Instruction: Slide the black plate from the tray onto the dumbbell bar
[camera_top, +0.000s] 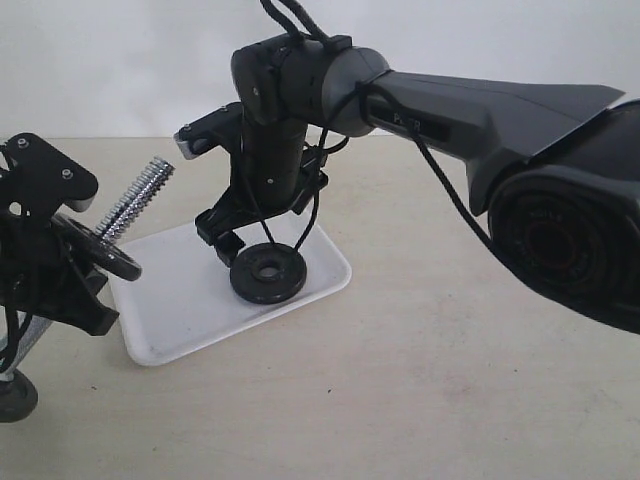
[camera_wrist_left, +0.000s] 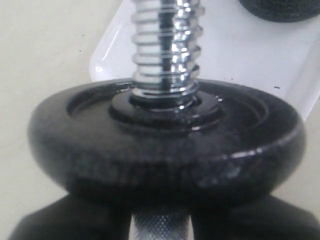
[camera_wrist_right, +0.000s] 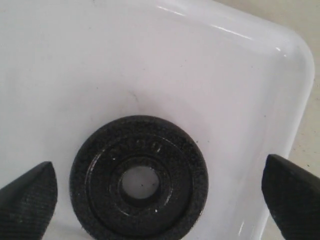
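Black plate (camera_top: 290, 281) lies flat on the tray (camera_top: 180, 300), hole up, near the tray's rounded corner on the right-arm side. In the right wrist view the plate (camera_wrist_right: 165, 170) shows its raised hub ring and rim, with white tray (camera_wrist_right: 200, 75) visible through the central hole.

Right gripper (camera_top: 240, 250) hangs directly over the plate, pointing down. Its fingers are spread wide: in the wrist view the right gripper (camera_wrist_right: 160, 197) has one textured fingertip (camera_wrist_right: 27, 197) on each side of the plate, both well clear of its rim. Nothing is held.

Left gripper (camera_top: 70, 270) sits at the left edge of the exterior view, closed around the dumbbell bar (camera_top: 140, 200). The bar is tilted, its threaded chrome end rising up and toward the right arm, above the tray's left edge. A mounted black disc (camera_top: 100, 250) sits on the bar just above the gripper. In the left wrist view that disc (camera_wrist_left: 165, 150) fills most of the frame, the bar's spiral thread (camera_wrist_left: 165, 50) climbing out of its hub and a knurled stretch showing between the dark fingers (camera_wrist_left: 65, 222) below.

Tray rests on a beige tabletop (camera_top: 400, 400).
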